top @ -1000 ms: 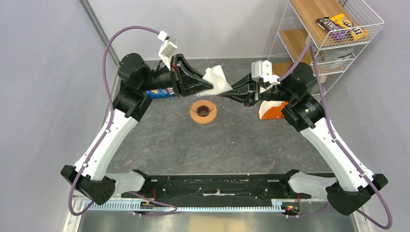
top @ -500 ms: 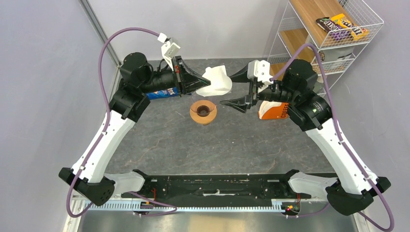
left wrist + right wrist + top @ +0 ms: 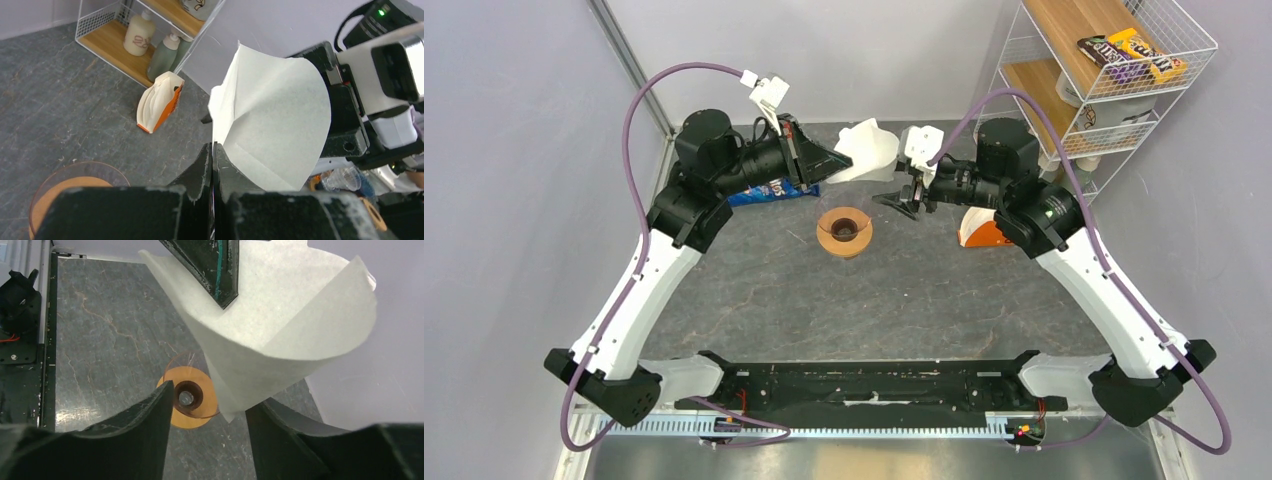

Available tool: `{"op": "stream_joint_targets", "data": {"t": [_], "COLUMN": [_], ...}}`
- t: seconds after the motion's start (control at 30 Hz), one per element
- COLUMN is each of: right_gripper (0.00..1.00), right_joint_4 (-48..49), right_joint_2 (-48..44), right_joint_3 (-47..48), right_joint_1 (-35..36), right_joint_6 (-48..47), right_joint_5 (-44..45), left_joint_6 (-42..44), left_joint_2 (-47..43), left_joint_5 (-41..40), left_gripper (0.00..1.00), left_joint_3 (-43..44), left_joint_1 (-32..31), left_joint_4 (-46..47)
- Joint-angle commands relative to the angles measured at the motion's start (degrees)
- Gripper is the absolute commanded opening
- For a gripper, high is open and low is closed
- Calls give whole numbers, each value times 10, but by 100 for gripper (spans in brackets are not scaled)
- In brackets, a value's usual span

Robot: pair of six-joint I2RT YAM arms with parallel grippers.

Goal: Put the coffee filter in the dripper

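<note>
The coffee filter (image 3: 866, 152), a white paper cone, hangs in the air beyond the dripper (image 3: 844, 230), which stands on the grey table. My left gripper (image 3: 841, 163) is shut on the filter's edge; in the left wrist view the closed gripper (image 3: 213, 148) pinches the filter (image 3: 272, 115) at its lower left. My right gripper (image 3: 894, 196) is open just right of the filter. In the right wrist view the filter (image 3: 280, 325) spreads wide above, its lower tip hanging between the open gripper (image 3: 212, 401), with the dripper (image 3: 192, 400) below on the table.
A blue snack bag (image 3: 759, 190) lies under the left arm. The orange-and-white pack (image 3: 982, 230) stands right of the dripper, also in the left wrist view as the pack (image 3: 160, 102). A wire shelf (image 3: 1104, 70) with candy packs and bottles stands at the far right.
The right gripper let go of the filter and opened. The left gripper shut on the filter's edge and carried it a little farther back.
</note>
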Motion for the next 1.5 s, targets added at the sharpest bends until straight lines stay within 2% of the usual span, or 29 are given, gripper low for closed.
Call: {"op": "stream_joint_targets", "data": {"t": [0.0,0.13,0.17,0.23,0.33,0.53,0.7,0.73,0.83,0.87,0.97,1.13,1.27,1.47], "right_gripper": [55,49,50,62,64,37,24,20,2,0,0,0,0,0], "right_joint_4": [7,12,13,25,26,29,23,23,18,16,1,-24,-43,-99], "right_joint_2": [-1,11,12,13,17,20,14,11,3,0,-4,-7,-8,6], "right_joint_3": [21,33,34,28,25,21,16,12,5,3,3,10,15,44], "right_joint_1": [11,16,17,21,28,31,32,32,32,32,29,25,23,24], "right_joint_6": [-29,-27,-30,-33,-52,-75,-78,-79,-80,-79,-80,-75,-78,-96], "right_joint_5": [42,83,94,121,137,149,127,120,95,86,55,5,-45,-71], "left_joint_6": [-78,-95,-106,-133,-181,-205,-197,-185,-146,-130,-60,83,132,175], "left_joint_2": [6,11,9,9,13,22,17,15,1,-5,-21,-42,-31,5], "left_joint_5": [-46,-59,-68,-88,-105,-89,-71,-64,-43,-32,-8,29,80,132], "left_gripper": [2,2,2,2,2,2,2,2,2,5,21,34,36,36], "left_joint_3": [19,17,14,11,9,10,2,-3,-23,-30,-44,-55,-39,13], "left_joint_1": [-2,-6,-6,-6,-6,-6,-6,-6,-5,-5,-5,-6,-7,-12], "left_joint_4": [-6,-26,-30,-39,-41,-30,-16,-9,16,29,40,33,17,-65]}}
